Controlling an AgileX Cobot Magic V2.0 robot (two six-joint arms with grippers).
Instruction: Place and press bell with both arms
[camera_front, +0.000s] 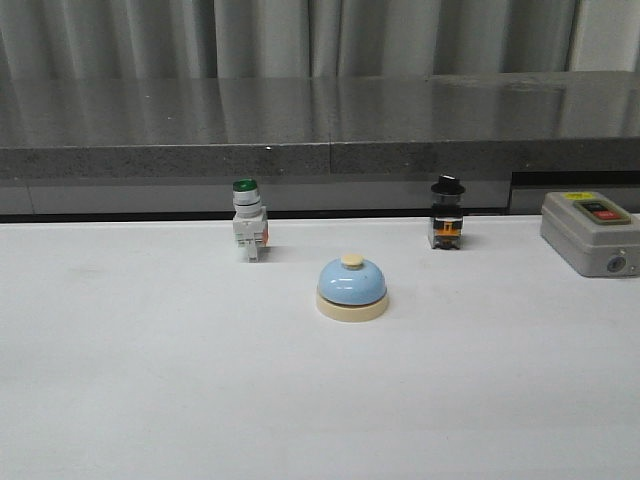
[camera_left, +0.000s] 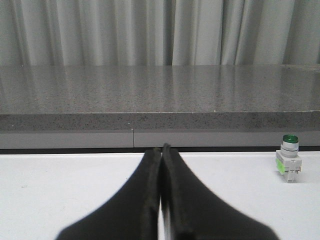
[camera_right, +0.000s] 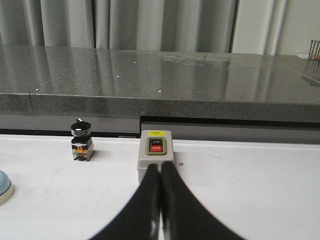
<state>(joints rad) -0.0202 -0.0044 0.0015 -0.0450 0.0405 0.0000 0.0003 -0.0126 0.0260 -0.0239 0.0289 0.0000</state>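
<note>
Here, a small desk bell (camera_front: 352, 288) with a glossy light-blue dome, cream base and cream push-button sits upright near the middle of a white table (camera_front: 150, 380), seen in the front view with neither arm in that picture. Both pincers appear only in their own wrist cameras. The left pincer (camera_left: 161, 150) is clenched, its two black fingers (camera_left: 145, 200) pressed flat against each other with nothing between them, hovering well above the white surface. Ahead of its tips and off to one side stands a green-capped white switch (camera_left: 288, 159), well apart from the fingers; the bell does not show in this camera. The right pincer (camera_right: 160, 167) is likewise clenched on nothing, finger against finger. Just ahead of its tips sits a grey switch box (camera_right: 155, 156) with ON and OFF buttons, its near edge partly covered by the fingertips in that view; whether they touch it cannot be told. A black-capped switch (camera_right: 81, 140) stands beyond and to the side of this pincer, and at the frame's far edge a sliver of the bell's blue dome and cream rim (camera_right: 4, 186) is visible, well apart from the fingers. In the front view the bell lies nearer the camera than both switches, roughly between them. A dark speckled ledge (camera_front: 320, 125) and grey curtain (camera_front: 300, 35) run behind the table.
</note>
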